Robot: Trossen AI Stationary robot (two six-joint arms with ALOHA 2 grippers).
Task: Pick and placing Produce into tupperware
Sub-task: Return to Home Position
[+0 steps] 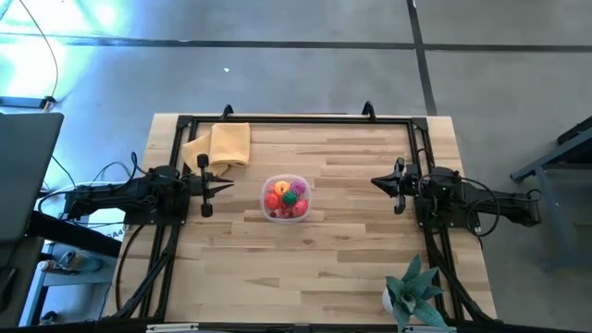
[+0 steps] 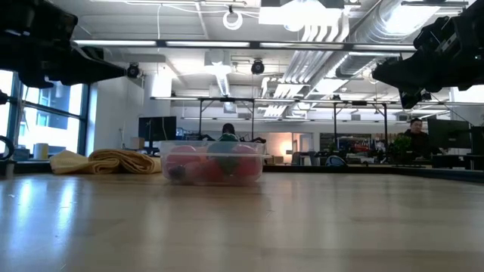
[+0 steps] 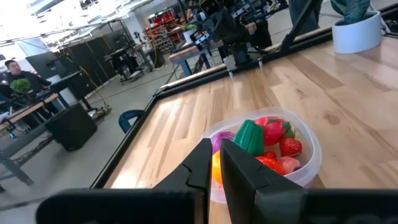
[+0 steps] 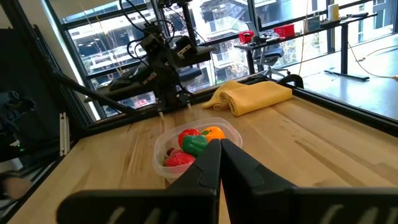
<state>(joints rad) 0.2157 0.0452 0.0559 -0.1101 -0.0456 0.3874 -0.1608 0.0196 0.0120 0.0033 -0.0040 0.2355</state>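
Two grippers flank the clear tub (image 1: 265, 209), one on each side, both raised above the wooden table (image 1: 342, 245).

Left gripper (image 1: 226, 188): just out from the tub on the left-arm side, tips aimed at it. Fingers pressed together with nothing between them.

Right gripper (image 1: 376, 181): on the opposite side of the tub and farther off than the left. Fingers likewise together, nothing held.

Produce (image 3: 273, 163): heaped inside the tub.
- Green bell pepper (image 3: 249, 137) on top of the heap.
- Strawberry (image 3: 290, 147) beside the pepper, toward the tub wall.
- Orange piece (image 4: 214, 132) at the rim.
- Several red pieces underneath.
- A purple-pink bit on the right gripper's side; kind unclear.

The tub sits upright.

Folded yellow cloth (image 1: 228, 145): well apart from the tub, diagonally off toward the far edge on the left-arm side.

Potted plant (image 1: 412, 289): well apart from the tub, diagonally the other way, on the right-arm side.
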